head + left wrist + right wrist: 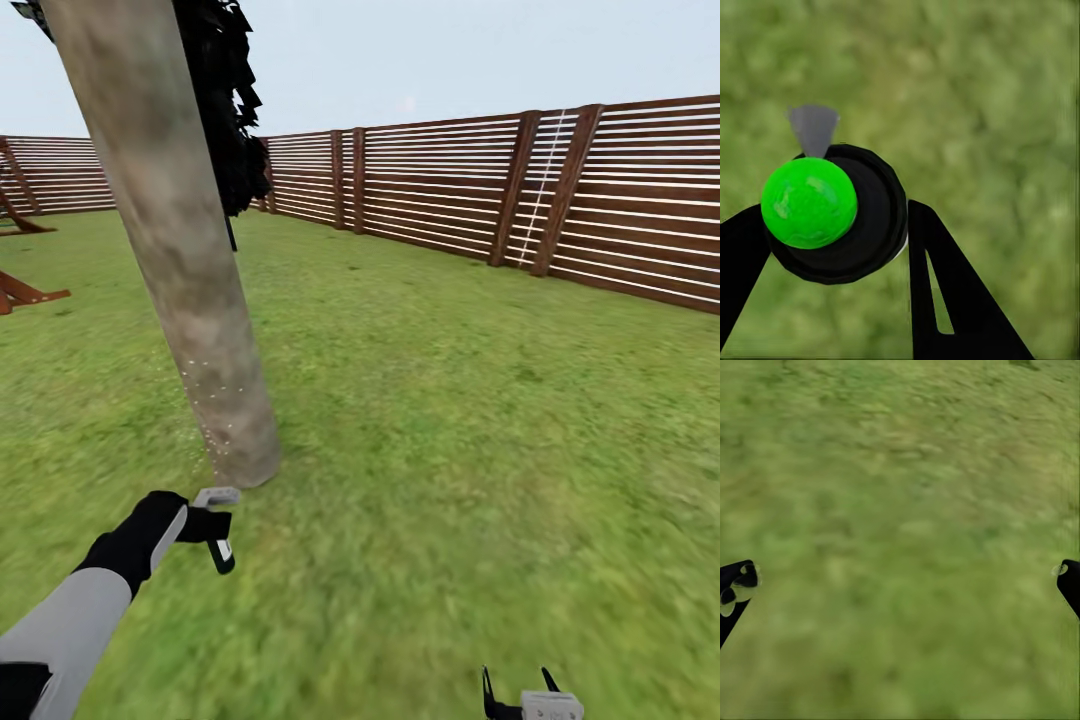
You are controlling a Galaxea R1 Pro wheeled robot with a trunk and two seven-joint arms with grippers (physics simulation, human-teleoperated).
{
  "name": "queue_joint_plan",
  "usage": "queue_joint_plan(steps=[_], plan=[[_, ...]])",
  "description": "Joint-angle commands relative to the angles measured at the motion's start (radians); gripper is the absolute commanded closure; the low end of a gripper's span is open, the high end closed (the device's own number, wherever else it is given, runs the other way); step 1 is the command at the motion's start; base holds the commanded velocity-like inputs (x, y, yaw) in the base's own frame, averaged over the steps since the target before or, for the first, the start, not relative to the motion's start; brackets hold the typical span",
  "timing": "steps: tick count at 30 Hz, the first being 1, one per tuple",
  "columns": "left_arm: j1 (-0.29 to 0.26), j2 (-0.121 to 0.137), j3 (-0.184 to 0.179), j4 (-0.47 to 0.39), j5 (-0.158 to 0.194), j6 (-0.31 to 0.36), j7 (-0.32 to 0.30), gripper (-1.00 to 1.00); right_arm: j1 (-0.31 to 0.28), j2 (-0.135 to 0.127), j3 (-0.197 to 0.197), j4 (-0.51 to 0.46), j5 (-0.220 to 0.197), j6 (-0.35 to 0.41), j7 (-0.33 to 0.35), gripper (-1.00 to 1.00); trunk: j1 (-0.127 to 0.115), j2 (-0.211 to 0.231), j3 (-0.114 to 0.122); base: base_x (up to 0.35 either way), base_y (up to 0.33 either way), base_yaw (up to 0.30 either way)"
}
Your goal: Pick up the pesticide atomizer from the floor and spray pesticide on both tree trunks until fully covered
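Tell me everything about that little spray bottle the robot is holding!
The pesticide atomizer is a small dark bottle with a white label and a pale grey trigger head. The left gripper is shut on it, above the lawn, with the head toward the base of the thick tree trunk. Tiny whitish specks dot the lower bark. In the left wrist view its round dark body carries a bright green ball.

We note green lawn [450,420] underfoot, thick mottled tree trunk [185,260] rooted in it and leaning, whitish specks [215,415] near its base, slatted wooden fence [480,185] bordering the far edge.
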Motion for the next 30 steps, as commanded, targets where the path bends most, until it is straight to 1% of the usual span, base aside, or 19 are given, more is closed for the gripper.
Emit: queue_joint_plan(steps=[1,4,5,7,8,10,12,14,16,18,19,21,22,25,30], plan=[[0.000,-0.001,0.000,0.002,0.000,0.000,0.000,1.00,0.000,0.000,0.000,0.000,0.000,0.000,0.000,-1.00,0.000,0.000,0.000,0.026,-0.067,0.031],[-0.001,-0.002,-0.003,0.001,-0.004,0.010,0.000,1.00,0.000,0.000,0.000,0.000,0.000,0.000,0.000,-1.00,0.000,0.000,0.000,0.006,-0.015,0.007],[-0.007,-0.003,-0.005,0.005,-0.005,0.028,0.001,1.00,0.000,0.000,0.000,0.000,0.000,0.000,0.000,-1.00,0.000,0.000,0.000,0.001,-0.002,0.001],[-0.018,-0.003,-0.005,0.005,-0.007,0.135,0.016,1.00,0.000,0.000,-0.001,0.000,0.000,0.000,0.000,-1.00,0.000,0.000,0.000,0.000,0.000,0.000],[-0.020,-0.004,-0.005,0.005,-0.007,0.175,0.031,1.00,0.000,0.000,-0.001,0.000,0.000,0.000,0.000,-1.00,0.000,0.000,0.000,0.000,0.000,0.000],[-0.024,-0.013,-0.003,0.000,-0.004,0.212,0.084,1.00,0.000,0.000,-0.001,0.000,0.000,0.000,0.000,-1.00,0.000,0.000,0.000,0.000,0.000,0.000],[-0.016,-0.024,-0.002,-0.012,0.002,0.222,0.111,1.00,0.000,0.000,-0.001,0.000,0.000,0.000,0.000,-1.00,0.000,0.000,0.000,0.000,0.000,0.000],[-0.014,-0.042,0.000,-0.014,0.003,0.222,0.117,1.00,0.000,0.000,-0.001,0.000,0.000,0.000,0.000,-1.00,0.000,0.000,0.000,0.002,0.000,0.000],[-0.014,-0.047,0.004,-0.015,0.003,0.220,0.118,1.00,0.000,0.000,-0.001,0.000,0.000,0.000,0.000,-1.00,0.000,0.000,0.000,0.059,-0.099,0.000],[-0.015,-0.049,0.008,-0.015,0.005,0.217,0.118,1.00,0.000,0.000,-0.001,0.000,0.000,-0.001,0.000,-1.00,0.000,0.000,0.000,0.086,-0.220,0.000],[-0.015,-0.048,0.021,-0.016,0.008,0.216,0.118,1.00,0.000,0.000,-0.001,0.000,0.000,-0.001,0.000,-1.00,0.000,0.000,0.000,0.066,-0.254,0.000],[-0.015,-0.048,0.084,-0.016,0.013,0.213,0.120,1.00,0.000,0.000,-0.001,0.000,0.000,0.000,0.000,-1.00,0.000,0.000,0.000,0.026,-0.265,0.017],[-0.015,-0.048,0.096,-0.016,0.013,0.212,0.121,1.00,0.000,0.000,-0.001,0.000,0.000,0.000,0.000,-1.00,0.000,0.000,0.000,0.049,-0.268,0.101],[-0.014,-0.048,0.102,-0.016,0.007,0.210,0.122,1.00,0.000,0.000,0.000,0.000,0.000,0.000,0.000,-1.00,0.000,0.000,0.000,0.109,-0.260,0.221],[-0.013,-0.047,0.106,-0.016,0.004,0.209,0.123,1.00,0.000,0.000,0.000,0.000,0.000,0.000,0.000,-1.00,0.000,0.000,0.000,0.245,-0.175,0.275]])
